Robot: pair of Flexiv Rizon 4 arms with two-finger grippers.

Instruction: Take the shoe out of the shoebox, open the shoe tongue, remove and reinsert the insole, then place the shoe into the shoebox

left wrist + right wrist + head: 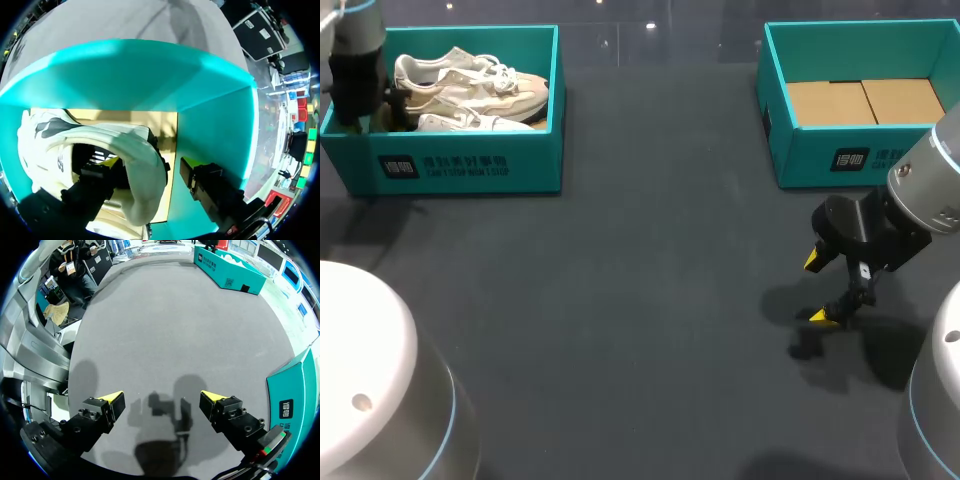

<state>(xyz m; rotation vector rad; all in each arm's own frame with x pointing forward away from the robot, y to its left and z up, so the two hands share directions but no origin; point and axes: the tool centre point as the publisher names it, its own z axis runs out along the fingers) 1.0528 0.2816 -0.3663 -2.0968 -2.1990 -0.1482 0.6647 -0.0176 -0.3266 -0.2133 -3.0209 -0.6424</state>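
Observation:
Two cream-and-white shoes [470,90] lie in the teal shoebox [470,165] at the far left. My left arm [358,70] reaches down into that box's left end, and its fingers are hidden in the head view. In the left wrist view my left gripper [148,165] straddles the heel of a white shoe [125,145]. One finger is inside the shoe's opening; the other stands just outside the heel with a thin gap, so the gripper is open. My right gripper [818,289] hovers open and empty over the bare table at the right, also seen as the right gripper [162,397].
A second teal shoebox [860,155] stands at the far right, with brown cardboard [865,100] on its floor. Its corner [290,400] is close beside my right gripper. Dark table surface spreads between the two boxes.

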